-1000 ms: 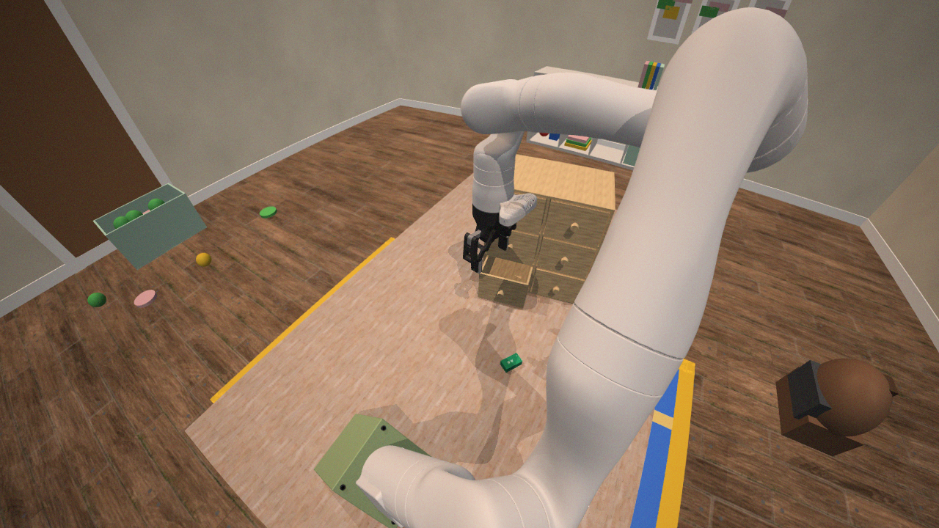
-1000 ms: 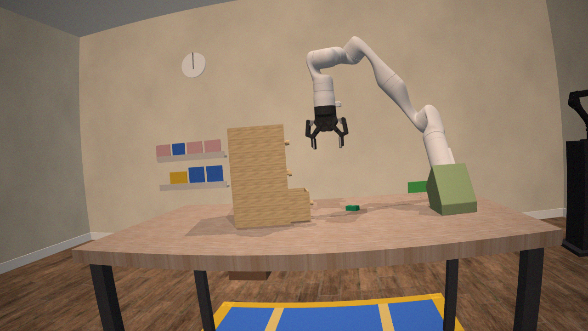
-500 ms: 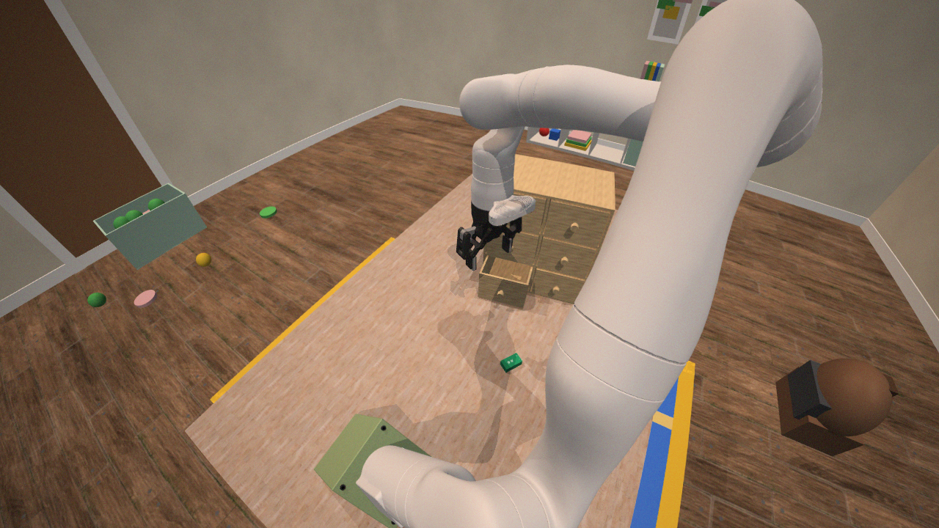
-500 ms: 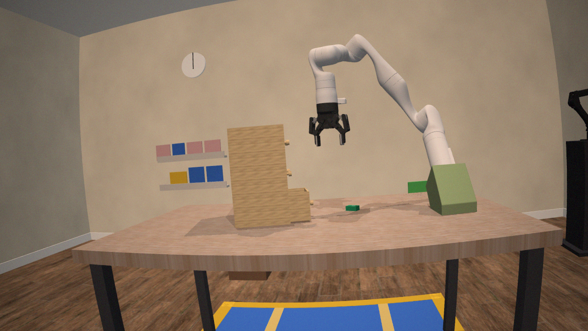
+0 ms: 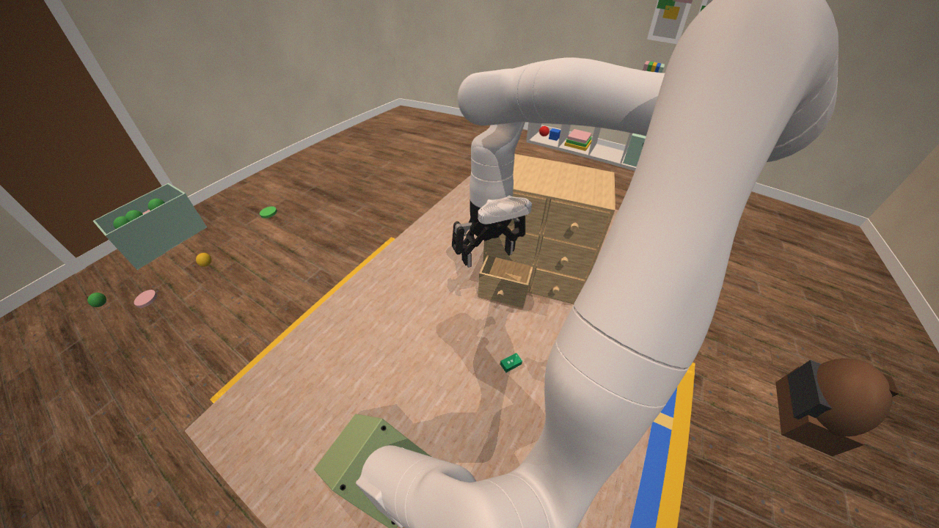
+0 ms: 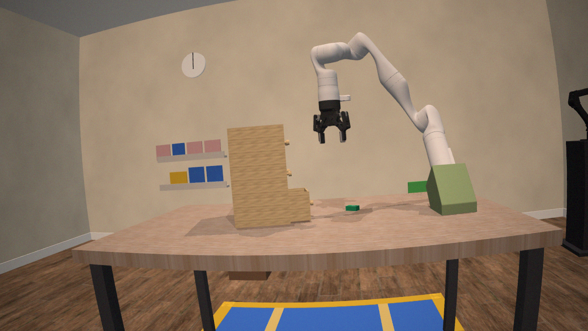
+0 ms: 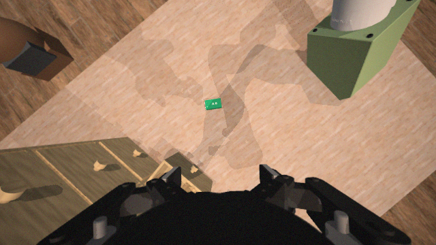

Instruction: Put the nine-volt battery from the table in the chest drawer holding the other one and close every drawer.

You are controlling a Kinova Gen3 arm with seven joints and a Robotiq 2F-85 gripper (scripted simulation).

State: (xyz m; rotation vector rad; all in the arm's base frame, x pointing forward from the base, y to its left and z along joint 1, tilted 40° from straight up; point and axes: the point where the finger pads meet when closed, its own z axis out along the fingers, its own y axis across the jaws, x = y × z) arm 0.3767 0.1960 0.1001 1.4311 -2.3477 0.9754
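Top view: green nine-volt battery (image 5: 510, 361) (image 6: 352, 208) (image 7: 213, 103) lies on the table, gripper (image 5: 488, 257) (image 6: 332, 141) (image 7: 220, 174) open above

The battery rests on a broad side on the wooden table (image 5: 367, 328) (image 6: 246, 242) (image 7: 289, 136), its pale marking upward. In the top view its long axis runs from 8 o'clock to 2 o'clock; in the wrist view it runs nearly from 9 to 3, the 3 o'clock end a touch higher. Which end bears the terminals is too small to tell.

The gripper's fingers stand wide apart, with nothing between them and touching nothing. In the exterior view they point to 6 o'clock, high over the table, with the battery below them between 5 and 6 o'clock. In the wrist view the battery lies at 12 o'clock from the gap.

In the top view, the pulled-out bottom drawer (image 5: 488, 289) (image 6: 299, 208) (image 7: 184, 161) of the wooden chest (image 5: 564, 180) (image 6: 261, 177) (image 7: 68, 170) stands at 12 o'clock from the battery, well apart from it. The drawer's contents cannot be made out.

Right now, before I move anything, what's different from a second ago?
The gripper has risen a little, drifted slightly away from the chest toward the arm's base, and turned about its upright axis. Nothing was taken hold of or let go; it is still open. The pulled-out bottom drawer, the chest and the green battery on the table stayed put.
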